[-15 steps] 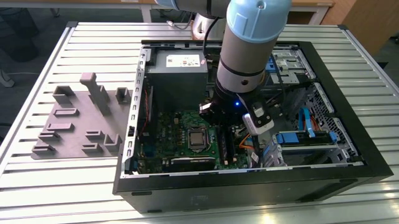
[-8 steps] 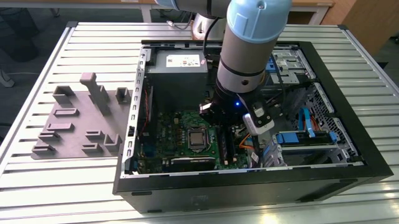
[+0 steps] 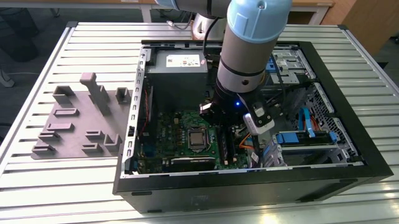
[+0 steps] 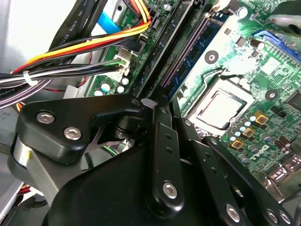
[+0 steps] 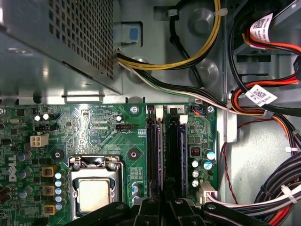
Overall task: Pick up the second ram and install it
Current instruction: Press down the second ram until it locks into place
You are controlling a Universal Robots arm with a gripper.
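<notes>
The gripper (image 4: 162,101) is standing low inside the open computer case (image 3: 349,172), right above the memory slots of the motherboard (image 5: 94,127). In both wrist views its two black fingers (image 5: 162,207) are lying close together, with almost no gap between them, and they are pinching the near end of the second ram (image 4: 176,52). The second ram is sitting in its slot beside the processor (image 4: 221,108), between the processor and the coloured cable bundle (image 4: 89,47); whether it is fully pressed in cannot be told.

Room for moving is tight. The power supply box (image 5: 56,47) is standing off to the processor's side of the slots, the cables are hanging just beside them, and the drive cage (image 3: 311,140) is near the arm (image 3: 249,46). On the exterior view's left, the grey fixture plate (image 3: 74,121) is resting on the table (image 3: 37,186), well apart from the case.
</notes>
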